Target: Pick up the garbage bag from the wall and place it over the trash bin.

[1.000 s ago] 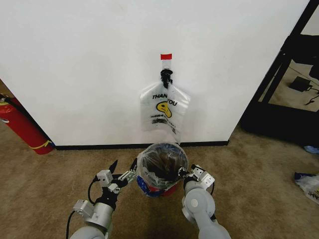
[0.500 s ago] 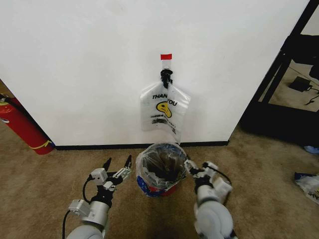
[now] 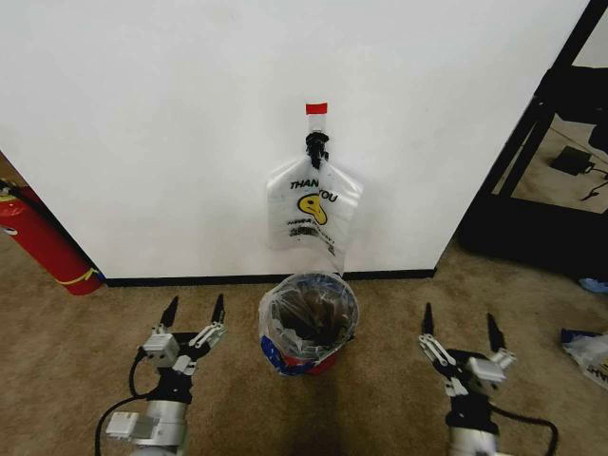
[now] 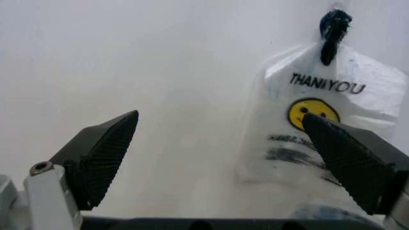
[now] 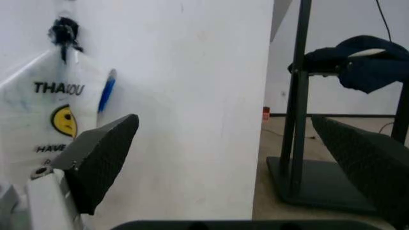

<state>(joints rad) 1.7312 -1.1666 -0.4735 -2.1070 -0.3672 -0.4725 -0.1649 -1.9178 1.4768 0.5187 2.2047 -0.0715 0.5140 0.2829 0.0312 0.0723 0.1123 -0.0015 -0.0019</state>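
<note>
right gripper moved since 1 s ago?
Yes. The right gripper has pulled back from the trash bin rim, out to the robot's right, jaws open.

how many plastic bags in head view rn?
3: garbage bag lining the trash bin; "THANK YOU" bag bundle hanging on the wall; another bag on the floor, far right edge.

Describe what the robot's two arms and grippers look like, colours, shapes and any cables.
Both arms are silver-grey rounded metal links with black joints. The left gripper and the right gripper each carry two black pointed fingers with a fine ribbed texture, mounted on light grey brackets. Thin black cables loop beside each wrist.
</note>
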